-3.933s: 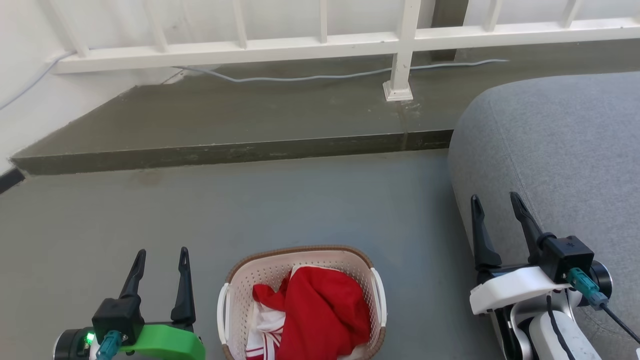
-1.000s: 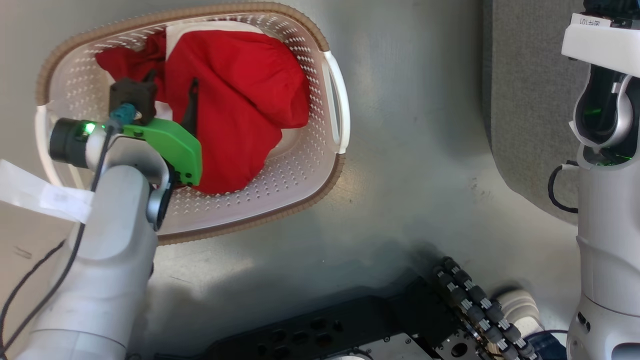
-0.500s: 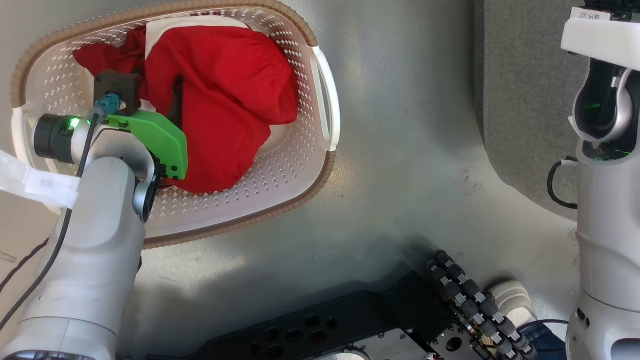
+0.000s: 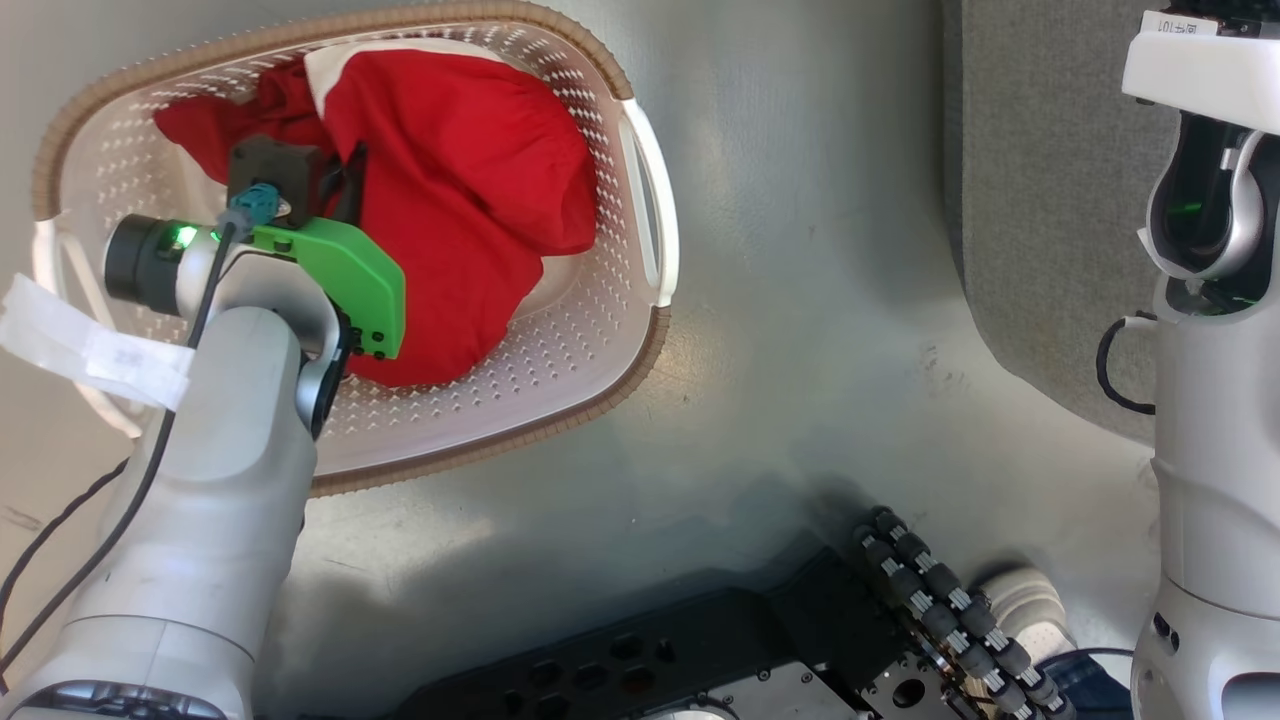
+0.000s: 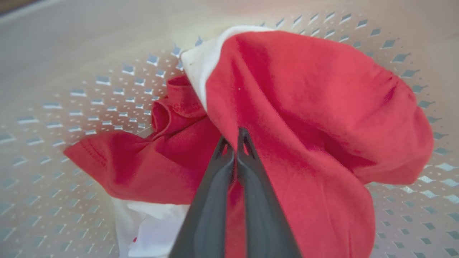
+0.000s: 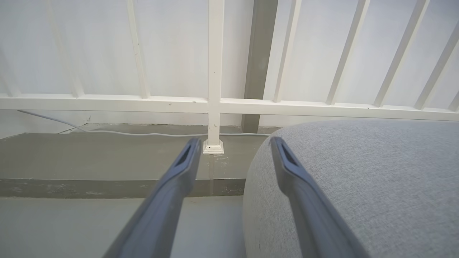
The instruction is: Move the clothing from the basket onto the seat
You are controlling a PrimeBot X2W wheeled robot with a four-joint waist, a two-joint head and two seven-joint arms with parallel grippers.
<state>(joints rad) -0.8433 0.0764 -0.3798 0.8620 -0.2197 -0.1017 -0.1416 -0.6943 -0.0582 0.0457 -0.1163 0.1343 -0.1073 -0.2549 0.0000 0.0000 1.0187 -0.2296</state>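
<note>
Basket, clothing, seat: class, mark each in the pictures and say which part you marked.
basket (image 4: 560,345): head view, bare perforated inner wall.
clothing (image 5: 304,118): left wrist view, middle of the plain red fabric.
seat (image 6: 358,179): right wrist view, grey cushion top.

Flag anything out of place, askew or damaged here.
Nothing is spilled or damaged. The clothing lies crumpled in the basket, left gripper shut on a red fold. One oddity: a white paper tag sticks loosely off the left forearm.
</note>
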